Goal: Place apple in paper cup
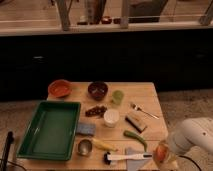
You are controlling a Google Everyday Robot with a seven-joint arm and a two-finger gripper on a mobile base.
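The apple (161,152) is a small orange-red fruit at the table's front right corner. My gripper (163,155) is at the end of the white arm (195,136), which reaches in from the lower right, and it sits right at the apple, partly covering it. The white paper cup (111,117) stands upright near the middle of the table, well to the left of the apple and farther back. A green cup (117,96) stands behind it.
A green tray (50,129) fills the left side of the wooden table (150,95). An orange bowl (60,88) and a dark bowl (97,90) stand at the back. A fork (144,111), wooden block (136,121), green vegetable (135,138), white-handled tool (127,157), banana (102,145) and metal cup (84,146) lie between.
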